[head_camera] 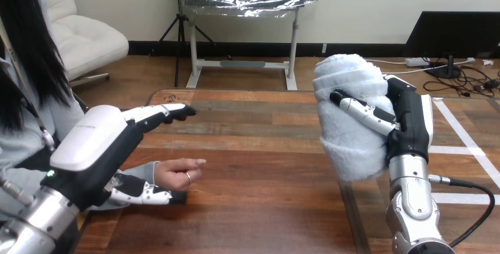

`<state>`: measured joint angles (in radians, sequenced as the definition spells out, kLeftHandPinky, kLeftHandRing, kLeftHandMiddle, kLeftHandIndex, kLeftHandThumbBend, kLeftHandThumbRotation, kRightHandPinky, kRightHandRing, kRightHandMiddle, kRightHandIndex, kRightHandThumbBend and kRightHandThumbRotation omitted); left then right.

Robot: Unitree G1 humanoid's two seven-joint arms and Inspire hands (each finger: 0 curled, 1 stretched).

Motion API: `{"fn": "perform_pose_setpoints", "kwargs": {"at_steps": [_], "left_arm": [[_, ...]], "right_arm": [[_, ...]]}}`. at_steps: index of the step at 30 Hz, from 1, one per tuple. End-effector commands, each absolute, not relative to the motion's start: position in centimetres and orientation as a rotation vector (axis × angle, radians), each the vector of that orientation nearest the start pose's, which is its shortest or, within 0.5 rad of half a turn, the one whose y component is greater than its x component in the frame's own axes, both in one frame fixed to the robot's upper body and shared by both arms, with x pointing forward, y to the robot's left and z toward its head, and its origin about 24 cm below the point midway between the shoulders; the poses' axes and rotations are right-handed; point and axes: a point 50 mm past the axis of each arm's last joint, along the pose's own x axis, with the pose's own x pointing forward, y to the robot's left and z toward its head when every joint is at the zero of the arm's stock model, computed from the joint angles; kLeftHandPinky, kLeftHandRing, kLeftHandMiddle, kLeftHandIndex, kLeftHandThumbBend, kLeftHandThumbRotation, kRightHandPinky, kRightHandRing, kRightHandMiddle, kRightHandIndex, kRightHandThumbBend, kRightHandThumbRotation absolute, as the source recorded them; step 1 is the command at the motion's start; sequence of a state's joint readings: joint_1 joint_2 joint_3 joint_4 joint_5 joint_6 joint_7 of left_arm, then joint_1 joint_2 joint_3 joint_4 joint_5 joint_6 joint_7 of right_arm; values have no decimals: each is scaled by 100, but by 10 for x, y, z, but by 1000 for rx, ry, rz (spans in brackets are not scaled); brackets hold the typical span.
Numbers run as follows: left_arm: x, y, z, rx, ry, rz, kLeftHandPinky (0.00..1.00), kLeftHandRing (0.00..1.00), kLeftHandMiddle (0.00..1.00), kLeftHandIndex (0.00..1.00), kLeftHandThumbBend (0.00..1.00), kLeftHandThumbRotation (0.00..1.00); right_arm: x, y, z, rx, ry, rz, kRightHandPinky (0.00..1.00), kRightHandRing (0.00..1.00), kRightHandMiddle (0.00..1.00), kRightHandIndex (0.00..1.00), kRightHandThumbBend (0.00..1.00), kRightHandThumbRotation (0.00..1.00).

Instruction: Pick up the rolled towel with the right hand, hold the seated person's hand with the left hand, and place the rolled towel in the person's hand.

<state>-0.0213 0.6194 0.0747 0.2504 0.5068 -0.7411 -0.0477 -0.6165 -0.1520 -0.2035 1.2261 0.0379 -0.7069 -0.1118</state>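
Right hand (408, 125): at the right of the table (265, 201), raised above the surface; fingers (362, 111) curled round the rolled towel (348, 139), which stands upright in the grip, clear of the wood. Left hand (97, 142): at the near left; fingers straight and pointing right, passing on the far side of the person's hand (177, 174); thumb (147, 195) on the near side, by the wrist; contact with the wrist appears possible but cannot be confirmed. The person's hand is held above the table, loosely curled, well apart from the towel.
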Motion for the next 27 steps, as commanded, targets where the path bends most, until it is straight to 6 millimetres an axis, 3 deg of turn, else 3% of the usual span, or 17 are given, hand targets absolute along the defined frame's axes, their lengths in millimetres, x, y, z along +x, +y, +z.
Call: {"fn": "perform_pose_setpoints", "kwargs": {"at_steps": [1, 14, 27], "left_arm": [[257, 246, 94, 1136, -428, -354, 72, 77, 79, 82, 100, 18], [276, 254, 79, 1151, -317, -356, 72, 77, 78, 81, 100, 13], [290, 259, 62, 1186, -203, -373, 71, 77, 79, 82, 100, 14]], "right_arm": [[354, -188, 68, 3, -292, -202, 26, 30, 39, 39, 71, 0], [355, -188, 71, 13, -310, -211, 26, 31, 39, 38, 71, 0], [354, -190, 72, 3, -323, -208, 26, 32, 40, 39, 70, 0]]}}
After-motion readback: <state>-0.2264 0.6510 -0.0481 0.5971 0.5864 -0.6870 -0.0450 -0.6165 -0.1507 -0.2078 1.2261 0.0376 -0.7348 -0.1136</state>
